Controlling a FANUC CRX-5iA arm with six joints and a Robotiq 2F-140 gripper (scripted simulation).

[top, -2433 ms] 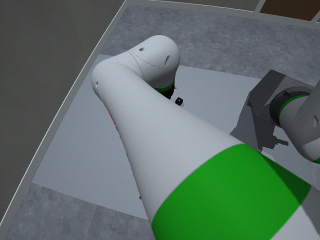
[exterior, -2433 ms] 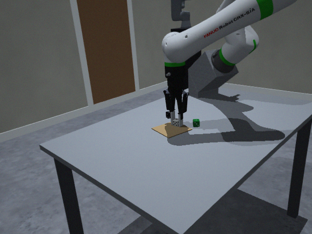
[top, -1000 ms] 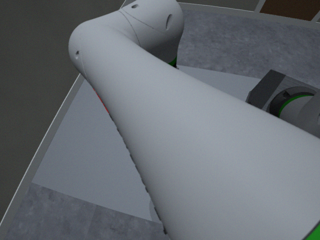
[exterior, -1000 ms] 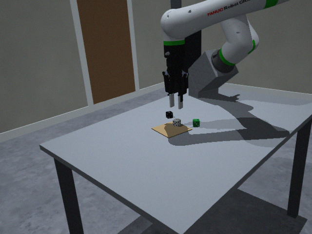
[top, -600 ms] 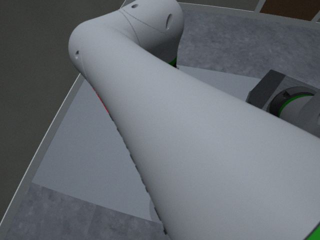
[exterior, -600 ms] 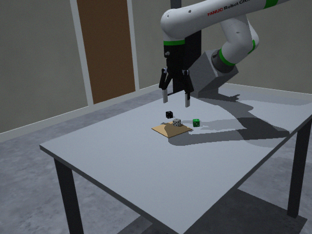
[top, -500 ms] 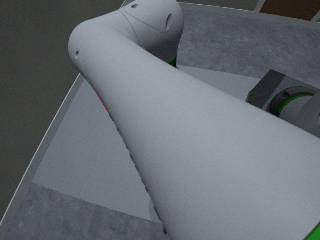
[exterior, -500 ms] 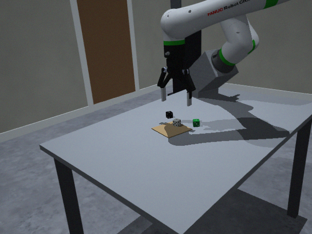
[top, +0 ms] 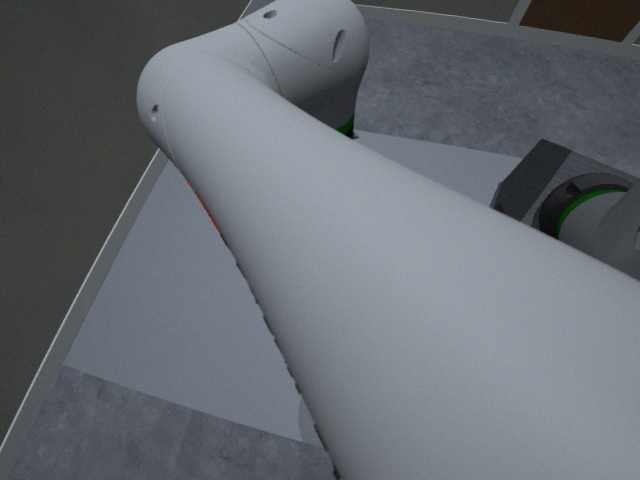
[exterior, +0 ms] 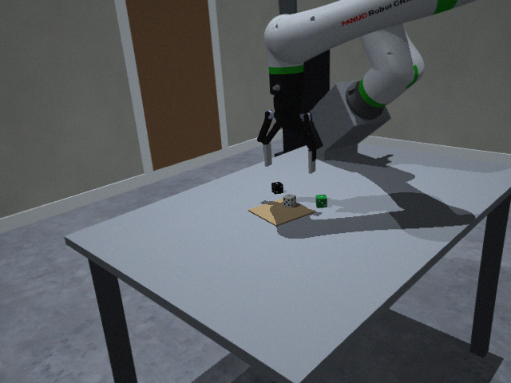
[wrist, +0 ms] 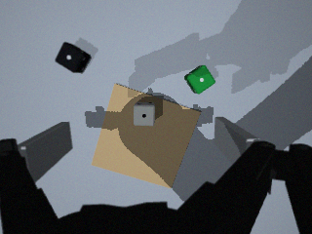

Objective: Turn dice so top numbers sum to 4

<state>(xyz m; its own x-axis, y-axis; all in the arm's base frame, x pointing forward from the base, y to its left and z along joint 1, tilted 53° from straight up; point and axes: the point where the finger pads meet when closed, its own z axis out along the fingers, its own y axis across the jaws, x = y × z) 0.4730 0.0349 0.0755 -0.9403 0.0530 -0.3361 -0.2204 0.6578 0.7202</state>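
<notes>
Gripper (exterior: 289, 163) hangs high above the mat (exterior: 280, 212), fingers spread wide, gripping nothing. White die (exterior: 289, 200) sits on the mat showing one; black die (exterior: 277, 187) and green die (exterior: 321, 200) lie off it, each showing one.

Small white cube die (exterior: 289, 200) sits on the thin square tan mat (exterior: 275, 214), near its far corner; black cube die (exterior: 276, 187) behind on the table (exterior: 206, 263); green cube die (exterior: 321, 200) off the mat's right.
</notes>
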